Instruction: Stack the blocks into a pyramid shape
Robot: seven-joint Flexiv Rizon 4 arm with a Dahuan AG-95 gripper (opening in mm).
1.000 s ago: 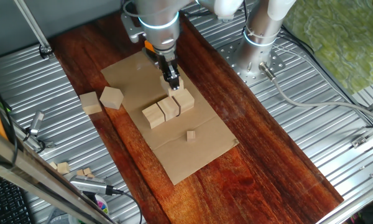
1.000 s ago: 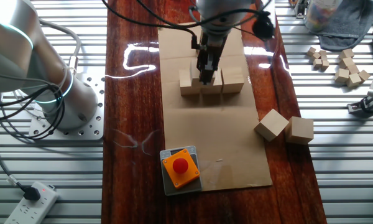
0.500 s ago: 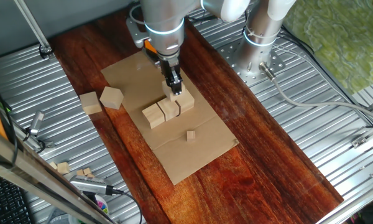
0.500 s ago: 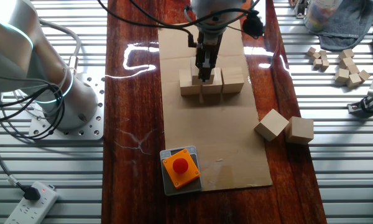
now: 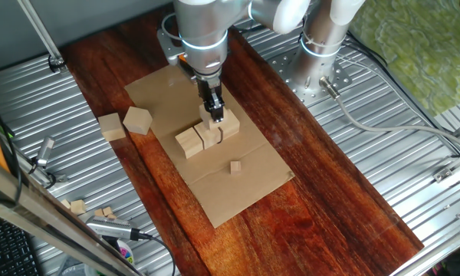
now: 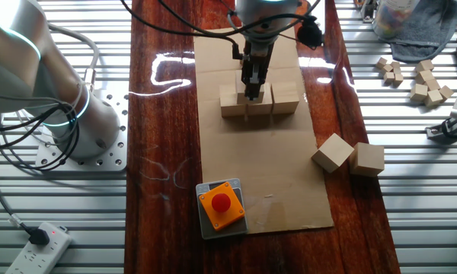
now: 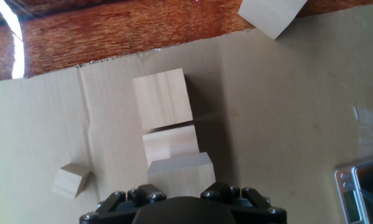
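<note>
Three in the row: three blocks (image 6: pixel 247 105) sit side by side, with narrow gaps between them, on the cardboard sheet (image 6: pixel 266 175) near the middle of the table (image 5: pixel 322 192).
Fourth block: a block (image 7: pixel 179 171) is at my fingertips, over the seam between the middle block and an end block; in the hand view it fills the space right ahead of my hand, with two row blocks showing beyond it.
My jaws: my gripper (image 5: pixel 216 117) points straight down above the row; the jaws look closed on the fourth block, their tips hidden behind it in the hand view.
Contact with row: I cannot tell whether the held block already rests on the row beneath.
Spare blocks: two more blocks (image 5: pixel 126 123) lie just off the cardboard's left edge in one fixed view, touching each other, one turned at an angle.
Tiny cube: a much smaller cube (image 5: pixel 235 166) lies alone on the cardboard, on the near side of the row.
Orange box: an orange box with a red button (image 6: pixel 221 204) sits at the cardboard's near corner in the other fixed view.
Far side: small wooden pieces (image 6: pixel 423 80) lie scattered on the ribbed metal at the right.
</note>
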